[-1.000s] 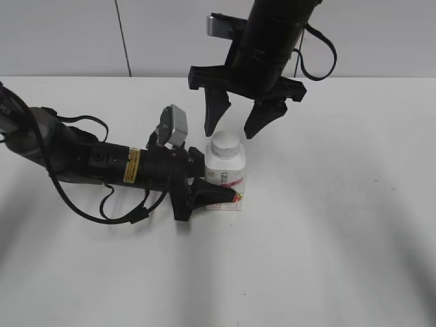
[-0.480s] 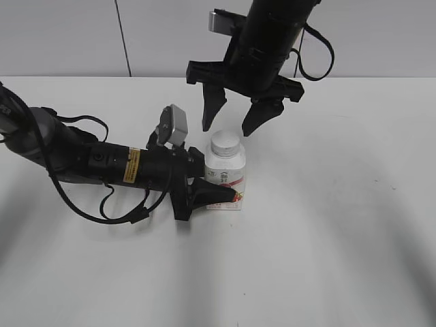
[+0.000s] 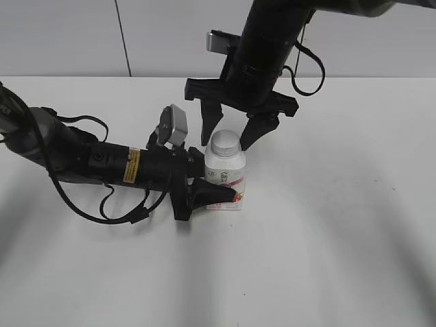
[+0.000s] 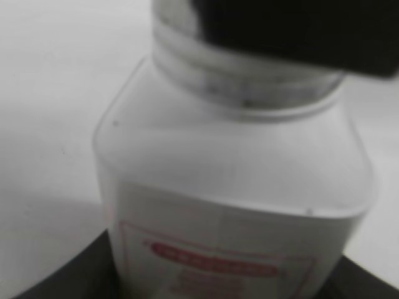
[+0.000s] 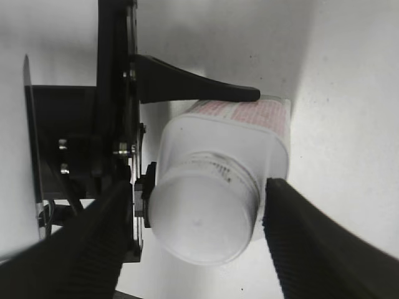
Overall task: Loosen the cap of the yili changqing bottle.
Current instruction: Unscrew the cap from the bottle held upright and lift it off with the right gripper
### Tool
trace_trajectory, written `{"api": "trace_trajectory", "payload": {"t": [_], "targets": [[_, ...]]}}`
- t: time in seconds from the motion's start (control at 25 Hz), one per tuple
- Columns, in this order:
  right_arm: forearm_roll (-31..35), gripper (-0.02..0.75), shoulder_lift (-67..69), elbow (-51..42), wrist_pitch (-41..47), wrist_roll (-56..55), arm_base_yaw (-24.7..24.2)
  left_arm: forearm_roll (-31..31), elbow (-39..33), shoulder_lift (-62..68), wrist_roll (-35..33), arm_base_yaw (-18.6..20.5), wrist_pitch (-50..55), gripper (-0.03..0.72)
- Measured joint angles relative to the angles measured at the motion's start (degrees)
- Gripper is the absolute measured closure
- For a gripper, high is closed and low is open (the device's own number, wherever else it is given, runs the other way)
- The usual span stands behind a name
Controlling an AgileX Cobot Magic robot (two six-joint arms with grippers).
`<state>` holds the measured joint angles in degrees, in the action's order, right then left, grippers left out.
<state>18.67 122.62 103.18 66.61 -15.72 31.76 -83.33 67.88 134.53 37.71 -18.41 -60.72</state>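
My right gripper [image 3: 231,133] has dropped over the last second; its spread fingers now straddle the cap [image 3: 225,142], one on each side, not yet touching. My left gripper [image 3: 208,194] is clamped on the body of the yili changqing bottle [image 3: 225,176], upright between its fingers. I judge closing is next.

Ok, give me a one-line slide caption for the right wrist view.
Open right gripper straddles the white cap while the left gripper holds the bottle.
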Motion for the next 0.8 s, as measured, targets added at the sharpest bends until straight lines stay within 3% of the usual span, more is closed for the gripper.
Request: {"api": "trace_trajectory", "payload": {"t": [0.12,0.24,0.52,0.8], "targets": [[0.07,0.247,0.00,0.00,0.00,0.00,0.00,0.00,0.00,0.00,0.00,0.00,0.00,0.301],[-0.25,0.340,0.00,0.00,0.18,0.04,0.00,0.00,0.00,0.00,0.00,0.00,0.00,0.301],[-0.30,0.341,0.00,0.00,0.40,3.60,0.00,0.00,0.00,0.00,0.00,0.00,0.00,0.301],[-0.18,0.341,0.00,0.00,0.40,26.44,0.00,-0.17,0.00,0.00,0.00,0.00,0.00,0.302]]}}
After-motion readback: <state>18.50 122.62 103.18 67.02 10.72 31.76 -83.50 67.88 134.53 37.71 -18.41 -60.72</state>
